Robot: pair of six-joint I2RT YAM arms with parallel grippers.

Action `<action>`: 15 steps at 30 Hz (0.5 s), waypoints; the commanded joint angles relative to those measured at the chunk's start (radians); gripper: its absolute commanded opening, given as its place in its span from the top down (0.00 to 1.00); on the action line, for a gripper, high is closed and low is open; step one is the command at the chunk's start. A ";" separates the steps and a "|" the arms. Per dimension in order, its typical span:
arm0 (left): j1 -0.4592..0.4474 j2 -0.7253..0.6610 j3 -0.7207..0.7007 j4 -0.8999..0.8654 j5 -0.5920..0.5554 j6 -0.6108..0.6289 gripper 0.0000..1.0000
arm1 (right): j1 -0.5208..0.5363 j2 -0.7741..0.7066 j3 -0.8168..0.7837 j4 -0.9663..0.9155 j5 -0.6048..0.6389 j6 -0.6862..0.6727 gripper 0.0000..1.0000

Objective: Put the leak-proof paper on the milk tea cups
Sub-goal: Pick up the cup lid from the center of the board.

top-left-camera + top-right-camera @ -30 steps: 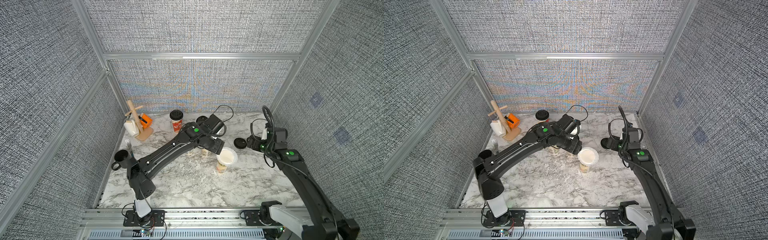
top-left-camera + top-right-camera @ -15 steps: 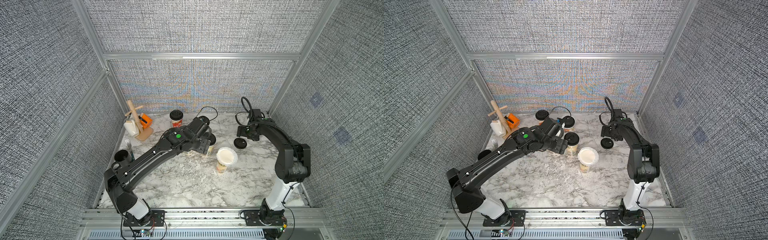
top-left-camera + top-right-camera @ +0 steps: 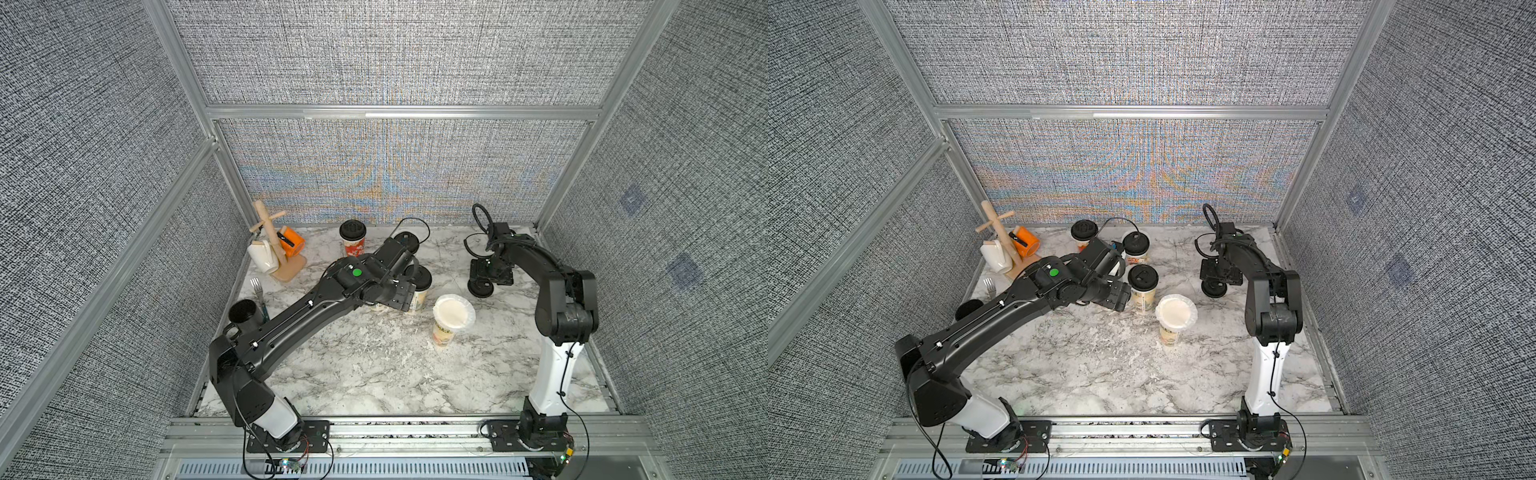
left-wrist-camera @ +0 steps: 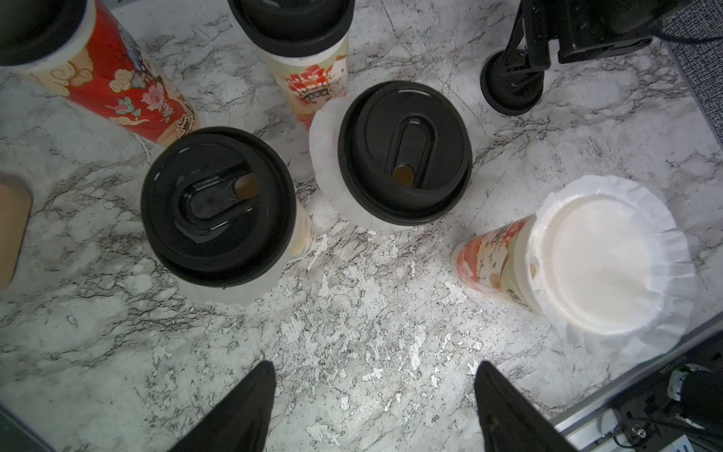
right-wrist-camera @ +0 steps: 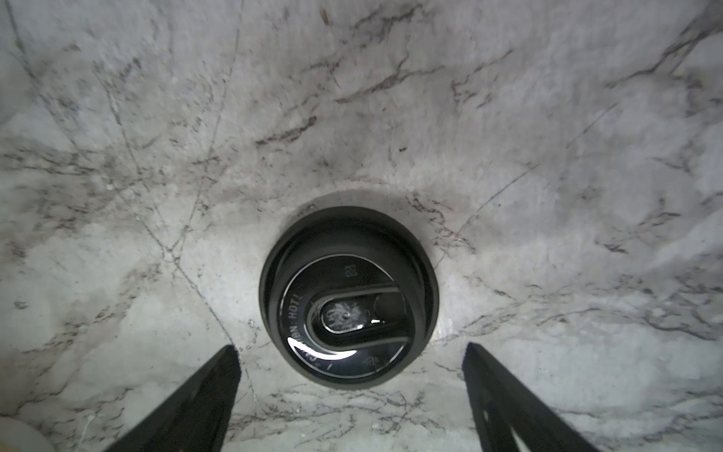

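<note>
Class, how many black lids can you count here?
5. Four cap cups: rear-left lid, the lid beside it, the lid nearer the front, one lid under the left arm. The fifth lid lies loose below the right gripper.

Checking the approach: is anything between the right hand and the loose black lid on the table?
Nothing visible: the open right hand points straight at the lid, with only bare table around it.

Grey woven fabric wall panels, aluminium frame rails, white grey-veined marble tabletop, even bright light
</note>
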 commanded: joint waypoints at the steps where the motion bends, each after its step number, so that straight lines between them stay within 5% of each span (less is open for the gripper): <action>1: 0.002 -0.001 0.001 0.013 0.007 -0.009 0.18 | 0.009 0.004 -0.017 0.030 -0.004 -0.012 0.10; 15: 0.004 0.005 0.001 0.010 0.014 -0.007 0.18 | 0.016 0.028 -0.017 0.053 0.008 -0.006 0.15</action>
